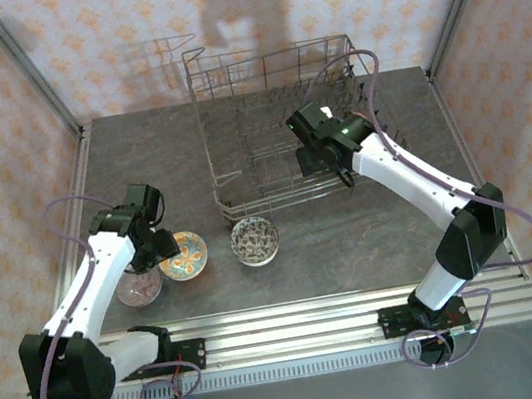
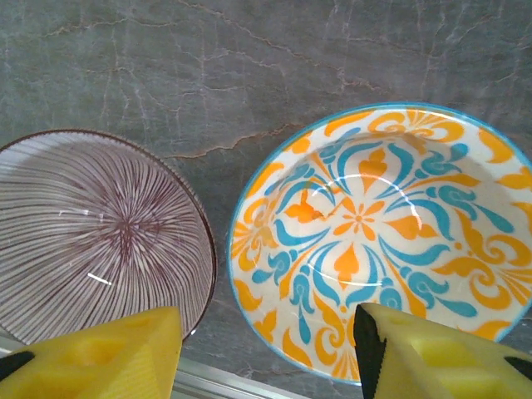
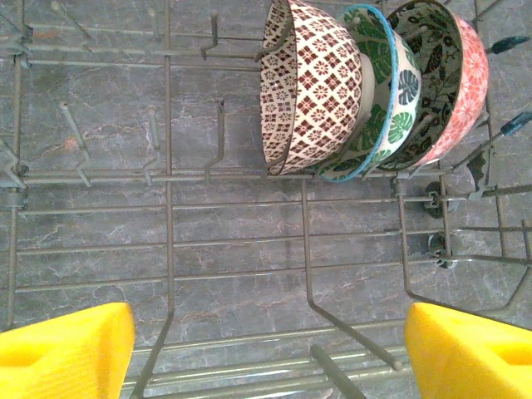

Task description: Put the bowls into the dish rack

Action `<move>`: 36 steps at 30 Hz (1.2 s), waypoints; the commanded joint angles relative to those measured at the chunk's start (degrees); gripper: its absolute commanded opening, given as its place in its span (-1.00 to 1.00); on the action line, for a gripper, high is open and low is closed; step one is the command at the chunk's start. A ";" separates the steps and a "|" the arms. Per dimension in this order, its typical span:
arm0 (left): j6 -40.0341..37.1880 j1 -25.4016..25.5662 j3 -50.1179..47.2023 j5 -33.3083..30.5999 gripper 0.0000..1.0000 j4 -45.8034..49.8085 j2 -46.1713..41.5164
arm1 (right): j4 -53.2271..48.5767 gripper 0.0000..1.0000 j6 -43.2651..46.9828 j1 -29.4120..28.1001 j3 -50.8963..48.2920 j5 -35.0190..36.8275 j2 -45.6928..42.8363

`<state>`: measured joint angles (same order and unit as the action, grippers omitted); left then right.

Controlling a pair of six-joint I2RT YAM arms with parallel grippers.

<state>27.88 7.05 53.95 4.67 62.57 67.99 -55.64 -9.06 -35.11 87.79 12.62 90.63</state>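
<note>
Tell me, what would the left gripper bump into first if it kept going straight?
Most likely the left edge of the orange-and-blue bowl, just ahead of the left gripper; depth is hard to judge.

**Three bowls racked, right hand open**

The bowls stand on edge, close together among the tines at the upper right of the dish rack: a brown lattice bowl, a green leaf bowl with a blue rim, and a pink-backed bowl. The hand's yellow fingers sit wide apart, empty, over the grey marble tabletop.
</note>
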 commanded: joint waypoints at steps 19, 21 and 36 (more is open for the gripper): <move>-6.41 -4.50 3.81 1.94 0.14 -3.84 13.35 | -2.11 0.68 0.09 -0.84 1.61 0.45 2.80; -6.52 -4.55 3.82 1.85 0.14 -3.95 13.91 | -2.02 0.68 0.10 -0.84 1.43 0.63 2.56; -6.67 -4.51 3.05 5.71 -0.17 -4.18 14.57 | -1.58 0.68 -0.24 -0.83 0.77 0.41 2.52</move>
<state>21.96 2.94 56.45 8.64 58.26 82.65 -54.98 -9.85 -35.33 88.68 12.82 92.53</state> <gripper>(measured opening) 0.428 0.840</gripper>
